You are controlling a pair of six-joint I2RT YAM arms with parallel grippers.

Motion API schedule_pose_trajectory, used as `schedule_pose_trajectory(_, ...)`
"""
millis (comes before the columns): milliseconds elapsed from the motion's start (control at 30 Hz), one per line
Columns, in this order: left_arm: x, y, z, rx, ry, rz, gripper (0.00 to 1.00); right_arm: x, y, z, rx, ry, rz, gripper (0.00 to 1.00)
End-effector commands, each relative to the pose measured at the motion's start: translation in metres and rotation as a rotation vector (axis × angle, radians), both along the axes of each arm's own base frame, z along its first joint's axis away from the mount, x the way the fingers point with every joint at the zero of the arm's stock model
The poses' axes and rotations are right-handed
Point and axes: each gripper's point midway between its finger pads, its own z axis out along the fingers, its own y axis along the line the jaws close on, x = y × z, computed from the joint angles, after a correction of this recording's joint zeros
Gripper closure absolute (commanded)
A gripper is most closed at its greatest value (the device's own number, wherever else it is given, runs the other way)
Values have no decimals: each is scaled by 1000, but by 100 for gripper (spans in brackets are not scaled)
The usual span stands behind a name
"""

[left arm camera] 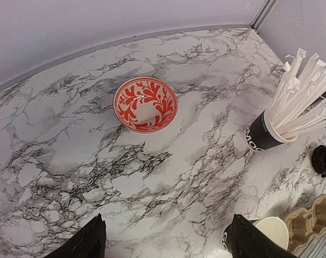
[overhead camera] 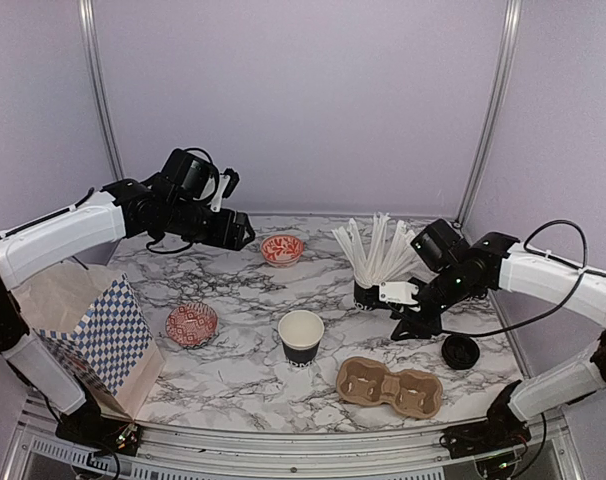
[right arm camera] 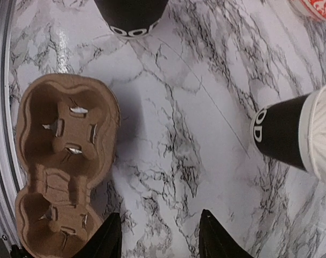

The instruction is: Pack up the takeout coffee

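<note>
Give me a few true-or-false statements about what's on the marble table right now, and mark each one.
1. The open paper cup in the middle has its lid on. False: its white inside shows, and the black lid lies on the table off to the right.
2. Both holes of the carrier tray are empty. True.
3. The left gripper holds the red leaf-pattern bowl. False: its jaws are open and empty, and the bowl sits apart on the table.
4. The cup of white sticks stands upright. True.

Bright, even light; shadows are soft. Faint glare streaks the bench (right arm camera: 61, 48) ahead of the right gripper (right arm camera: 162, 216). Wrist views bow at edges.
</note>
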Motion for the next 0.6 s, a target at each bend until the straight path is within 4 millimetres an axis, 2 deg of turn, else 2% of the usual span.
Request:
schedule_pose_trajectory(0, 10, -12, 7, -26, -29, -33, 19, 1, -50, -5, -53, -14, -150, 54)
schedule_pose_trajectory(167, 11, -19, 4, -34, -22, -59, 20, -1, -112, -36, -145, 29, -317, 55)
schedule_pose_trajectory(300, 11, -19, 2, -26, -24, -64, 21, -5, -145, -51, -203, 76, -402, 53)
schedule_pose_trajectory(433, 11, -18, -1, -20, -26, -63, 21, -16, -163, -66, -239, 174, -446, 50)
schedule_pose_trajectory(567, 10, -16, -4, -12, -25, -63, 21, -22, -165, -71, -244, 224, -454, 47)
